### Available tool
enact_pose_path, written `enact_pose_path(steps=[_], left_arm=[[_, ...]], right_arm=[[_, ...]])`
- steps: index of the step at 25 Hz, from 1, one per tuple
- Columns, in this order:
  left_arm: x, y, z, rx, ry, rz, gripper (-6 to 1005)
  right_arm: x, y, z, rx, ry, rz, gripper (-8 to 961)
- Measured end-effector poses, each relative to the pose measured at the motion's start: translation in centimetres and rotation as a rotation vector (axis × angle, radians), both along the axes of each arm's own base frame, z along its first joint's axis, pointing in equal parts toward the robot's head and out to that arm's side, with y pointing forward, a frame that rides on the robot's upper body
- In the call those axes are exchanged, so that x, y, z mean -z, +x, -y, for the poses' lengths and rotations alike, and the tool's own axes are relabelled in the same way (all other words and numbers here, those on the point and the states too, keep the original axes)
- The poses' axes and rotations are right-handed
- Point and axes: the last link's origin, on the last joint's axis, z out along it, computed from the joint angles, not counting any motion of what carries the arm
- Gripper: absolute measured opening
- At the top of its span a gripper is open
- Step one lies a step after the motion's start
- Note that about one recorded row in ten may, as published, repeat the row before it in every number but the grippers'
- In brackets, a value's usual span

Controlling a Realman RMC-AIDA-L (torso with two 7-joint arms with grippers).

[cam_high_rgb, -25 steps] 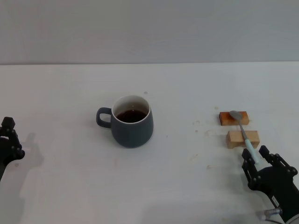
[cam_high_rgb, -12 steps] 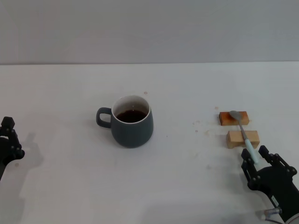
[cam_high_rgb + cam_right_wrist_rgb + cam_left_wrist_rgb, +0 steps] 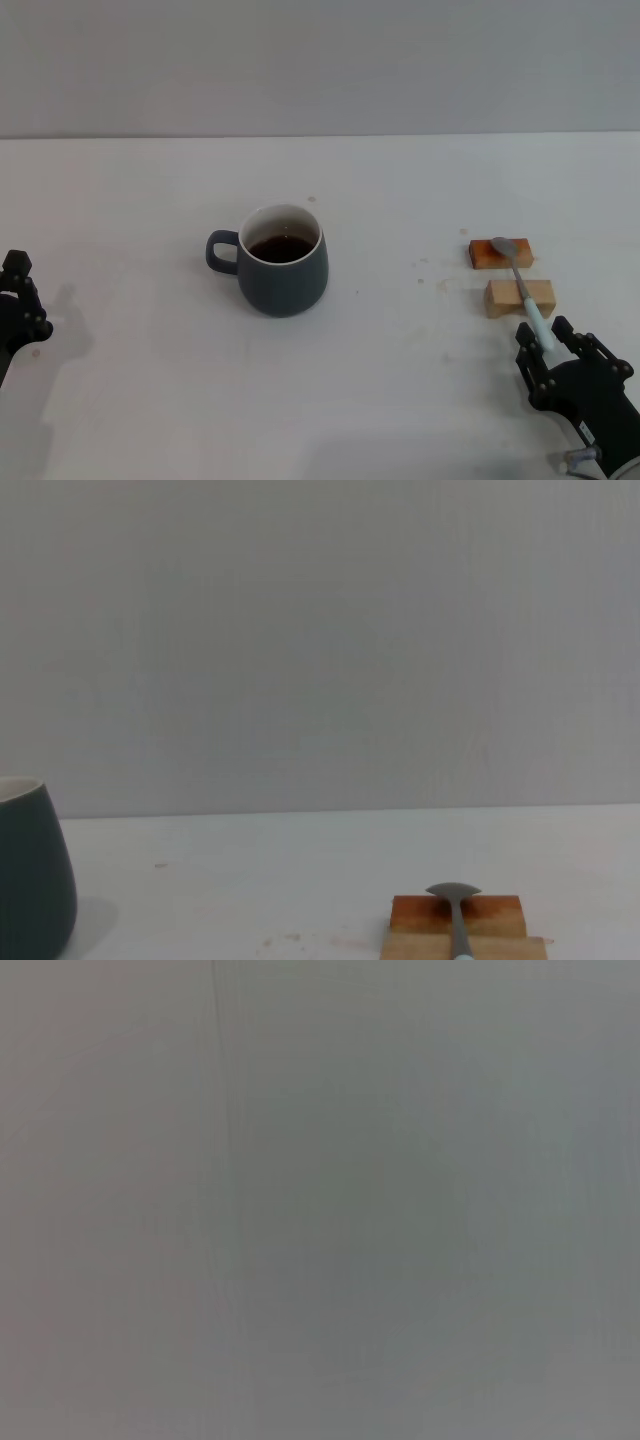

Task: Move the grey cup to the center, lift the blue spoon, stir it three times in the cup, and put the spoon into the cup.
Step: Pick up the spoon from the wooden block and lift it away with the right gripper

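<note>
The grey cup sits upright near the middle of the white worktop, dark liquid inside, handle pointing toward the robot's left, so by the look of it the centering step is done and the spoon pickup is the one in hand. The blue spoon lies across two wooden blocks, well off to the cup's right, metal bowl on the far block, pale handle sloping down toward the near edge. And there's the right claw, low at the near right, fingers spread, the handle tip right between them and nothing gripped yet. Next call, I'd say: close on that slim handle and lift straight up so the blocks don't get dragged along. Between spoon and cup the worktop shows only a few specks. The left claw is parked at the far left edge; it is shut, holding nothing.
</note>
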Motion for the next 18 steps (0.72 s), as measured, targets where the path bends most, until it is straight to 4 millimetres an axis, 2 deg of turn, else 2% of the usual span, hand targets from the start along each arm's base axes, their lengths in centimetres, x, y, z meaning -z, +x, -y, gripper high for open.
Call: enact_pose_path(steps=[18], left_arm=[[-0.10,0.03,0.00,0.004,0.003,-0.001,-2]], right_arm=[[0.10,-0.28,0.02,-0.007,-0.002,-0.009,287]])
